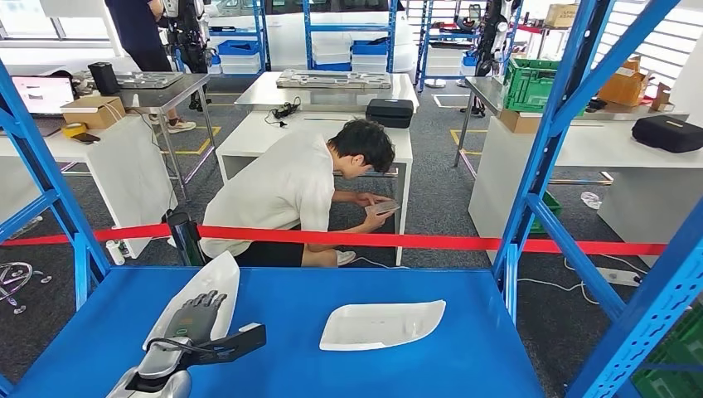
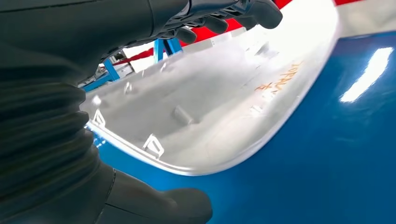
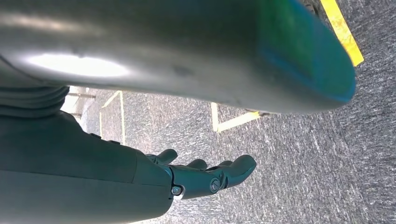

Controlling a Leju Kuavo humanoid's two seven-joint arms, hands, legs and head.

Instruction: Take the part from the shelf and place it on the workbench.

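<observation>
Two white moulded parts lie on the blue shelf board. The left part lies at an angle near the shelf's left side, and the other part lies flat in the middle. My left hand reaches over the left part with its fingers stretched above it. In the left wrist view the fingers hover over the part's inner face and the thumb sits past its rim over the shelf, with gaps on both sides. My right hand hangs over grey carpet, fingers loosely bent, holding nothing.
Blue shelf uprights and diagonal braces frame both sides. A red barrier tape runs across just beyond the shelf. A person crouches behind it beside a white table. More tables and benches stand farther back.
</observation>
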